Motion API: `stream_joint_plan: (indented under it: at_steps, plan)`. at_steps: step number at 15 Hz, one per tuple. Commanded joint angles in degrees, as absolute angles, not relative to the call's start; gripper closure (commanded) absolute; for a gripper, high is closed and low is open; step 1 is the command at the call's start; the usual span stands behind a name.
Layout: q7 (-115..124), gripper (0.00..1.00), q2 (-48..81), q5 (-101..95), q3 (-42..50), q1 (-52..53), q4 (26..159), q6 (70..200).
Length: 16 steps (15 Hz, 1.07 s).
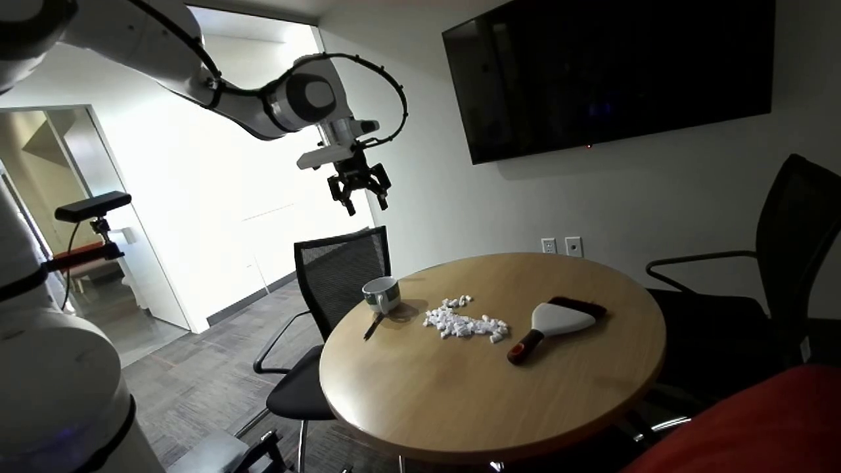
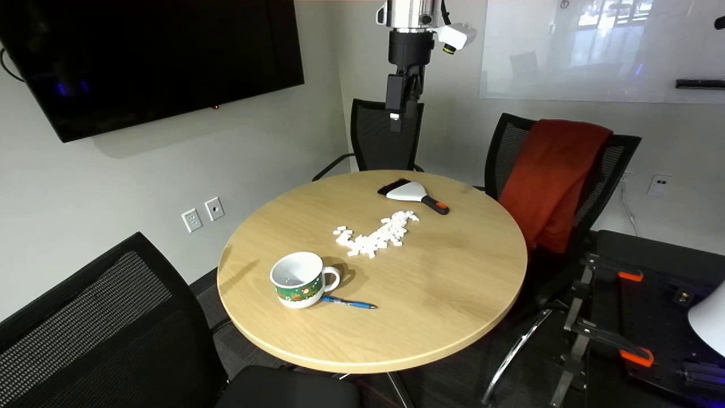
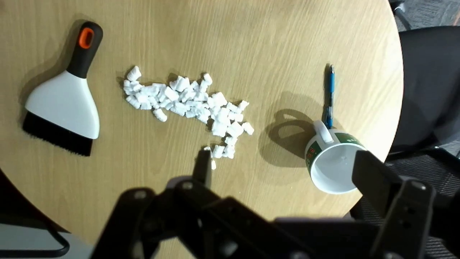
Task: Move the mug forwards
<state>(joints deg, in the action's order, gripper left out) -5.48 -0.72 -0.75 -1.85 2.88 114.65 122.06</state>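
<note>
The mug is a white cup with a green patterned band and a side handle. It stands upright near the table edge in both exterior views, mug (image 1: 386,299), mug (image 2: 297,289). In the wrist view the mug (image 3: 334,169) is at the right, partly covered by the right finger in the picture. My gripper (image 1: 366,208) is open and empty, well above the table, and also shows in the other views, gripper (image 2: 398,116), gripper (image 3: 283,156). It does not touch the mug.
A blue pen (image 2: 348,303) lies against the mug's base. White pieces (image 2: 376,235) are scattered mid-table. A white brush with dark bristles (image 2: 406,191) lies beyond them. The round wooden table (image 2: 430,328) has chairs around it; a mesh chair (image 1: 341,269) stands by the mug's side.
</note>
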Motion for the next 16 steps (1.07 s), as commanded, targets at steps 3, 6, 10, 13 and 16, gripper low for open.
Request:
stream_joint_plan:
  at_steps: [3, 6, 10, 13, 16]
  plan:
    - [-9.2, 0.00, 5.3, 0.4, -2.5, 3.2, 110.6, 123.7]
    - [-12.5, 0.00, 12.9, 1.6, -3.5, 3.3, 105.9, 127.1]
    - [-13.9, 0.00, 24.7, 1.7, -5.5, 3.8, 97.3, 129.5]
    - [-12.2, 0.00, 32.5, -0.2, -6.2, 4.9, 90.4, 129.4]
    - [-9.9, 0.00, 39.6, -0.8, -5.8, 6.5, 83.2, 129.6]
